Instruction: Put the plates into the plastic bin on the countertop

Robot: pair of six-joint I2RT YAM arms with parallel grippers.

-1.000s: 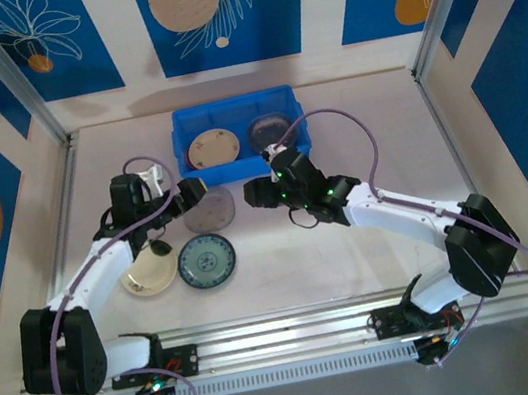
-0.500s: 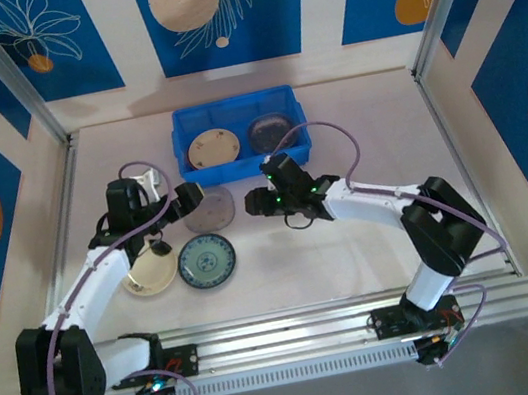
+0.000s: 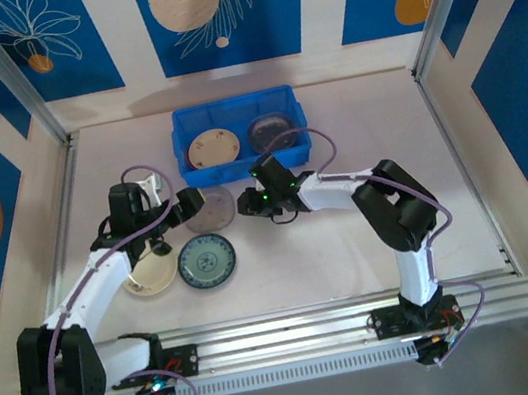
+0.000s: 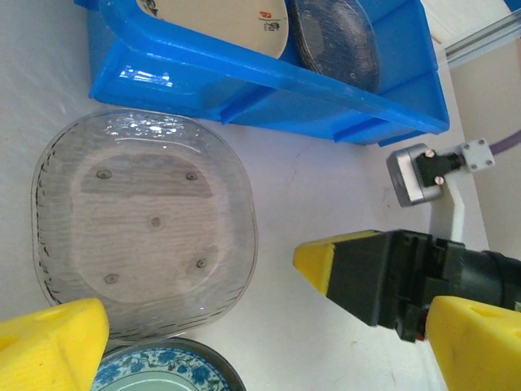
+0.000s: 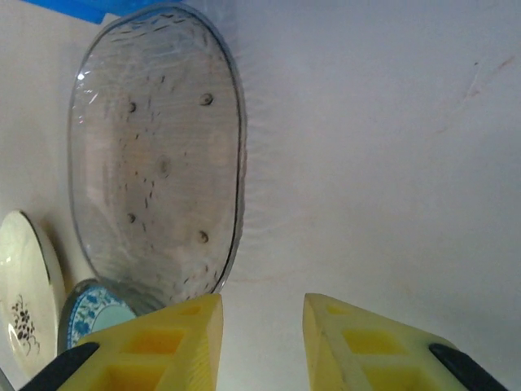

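Clear plate (image 4: 142,224) flat between wide-open left gripper (image 4: 262,346) and narrowly parted right gripper (image 5: 260,314), both empty.

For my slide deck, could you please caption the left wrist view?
Clear plate on the countertop beside the blue bin holding a cream plate and a dark plate.

both arms (elbows bent) reach inward, left hand (image 3: 194,201) facing right hand (image 3: 246,201), fingers parted.

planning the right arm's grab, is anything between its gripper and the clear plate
Nothing visible does. Bare countertop lies between the open right gripper and the clear plate.
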